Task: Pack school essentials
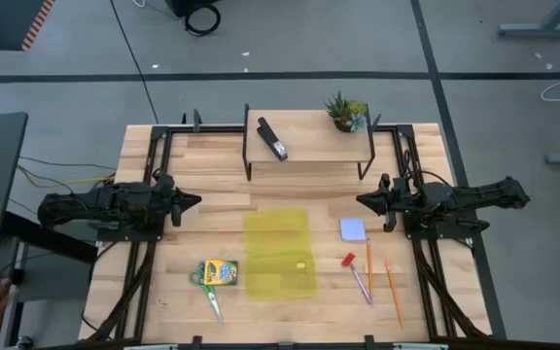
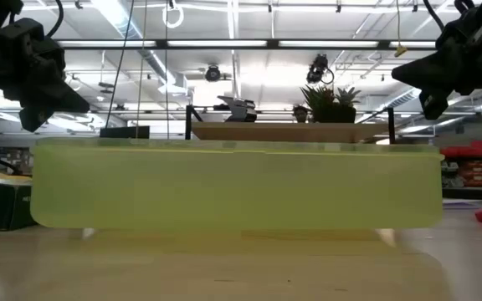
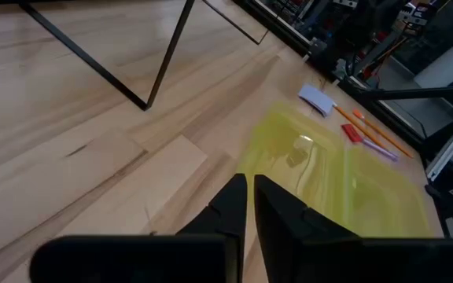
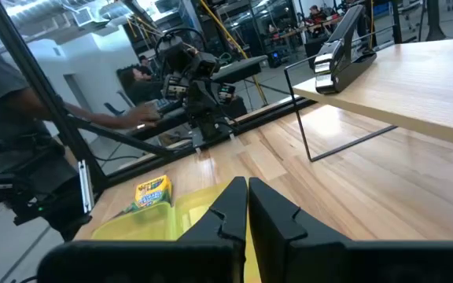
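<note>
Left gripper (image 1: 194, 202) hovers at the left table edge, fingers pressed together, holding nothing. Crayon box (image 1: 220, 272) and scissors (image 1: 210, 297) lie just left of the yellow translucent case (image 1: 280, 253); notepad (image 1: 353, 229), red piece (image 1: 347, 261), purple pen (image 1: 361, 285) and orange pencils (image 1: 393, 290) lie to its right. Right gripper (image 1: 365, 200) also closed and empty: packing looks not yet begun; the next move calls for opening a gripper over an item.
</note>
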You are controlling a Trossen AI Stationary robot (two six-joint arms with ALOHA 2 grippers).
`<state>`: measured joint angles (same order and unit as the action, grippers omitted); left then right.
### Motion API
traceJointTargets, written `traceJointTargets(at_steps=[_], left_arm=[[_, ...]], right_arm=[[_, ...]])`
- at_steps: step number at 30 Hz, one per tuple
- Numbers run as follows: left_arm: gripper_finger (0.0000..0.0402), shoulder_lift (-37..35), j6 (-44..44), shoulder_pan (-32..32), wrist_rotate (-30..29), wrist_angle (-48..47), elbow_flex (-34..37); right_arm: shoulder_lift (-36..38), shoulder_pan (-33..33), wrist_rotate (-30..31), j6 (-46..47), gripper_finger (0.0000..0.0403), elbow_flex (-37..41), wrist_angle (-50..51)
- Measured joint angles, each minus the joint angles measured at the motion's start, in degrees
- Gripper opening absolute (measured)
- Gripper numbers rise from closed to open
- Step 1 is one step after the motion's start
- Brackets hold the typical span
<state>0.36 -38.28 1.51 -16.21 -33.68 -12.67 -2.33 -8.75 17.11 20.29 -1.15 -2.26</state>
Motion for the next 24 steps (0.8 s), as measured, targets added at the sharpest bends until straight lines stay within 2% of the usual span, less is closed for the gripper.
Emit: traceJointTargets(at_steps=[13,24], left_arm=[[0.0039,0.0,0.0,0.0,0.0,0.0,0.0],[0.0029,0.0,0.0,0.0,0.0,0.0,0.0]], right_arm=[[0.0,0.0,0.0,0.0,0.0021,0.0,0.0],[0.0,0.0,0.0,0.0,0.0021,0.0,0.0]])
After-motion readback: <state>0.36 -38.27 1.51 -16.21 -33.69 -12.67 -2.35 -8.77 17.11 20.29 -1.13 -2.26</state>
